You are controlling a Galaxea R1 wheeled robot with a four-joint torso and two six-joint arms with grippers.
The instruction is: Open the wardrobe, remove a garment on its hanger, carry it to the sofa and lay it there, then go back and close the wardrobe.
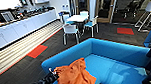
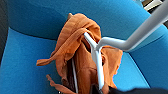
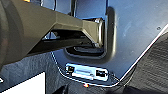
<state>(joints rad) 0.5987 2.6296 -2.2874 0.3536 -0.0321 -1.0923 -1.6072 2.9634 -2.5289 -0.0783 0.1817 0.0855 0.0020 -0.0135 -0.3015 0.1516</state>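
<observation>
Orange garment [image 1: 73, 75] lies crumpled on the seat of the blue sofa [image 1: 117, 51], at the seat end nearest the left gripper [image 1: 53, 75]. White hanger [image 2: 98, 63] still threaded through it, hook sticking out. Left gripper at the garment's edge, apparently on the hanger; fingers: cannot tell whether spread or closed. Beyond the sofa back: white tabletop [image 1: 77, 18] with chairs.

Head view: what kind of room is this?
Likely an office break area or lounge: a long counter with white cabinets, a small white table with chairs, and a blue sofa where the orange garment lies.
</observation>
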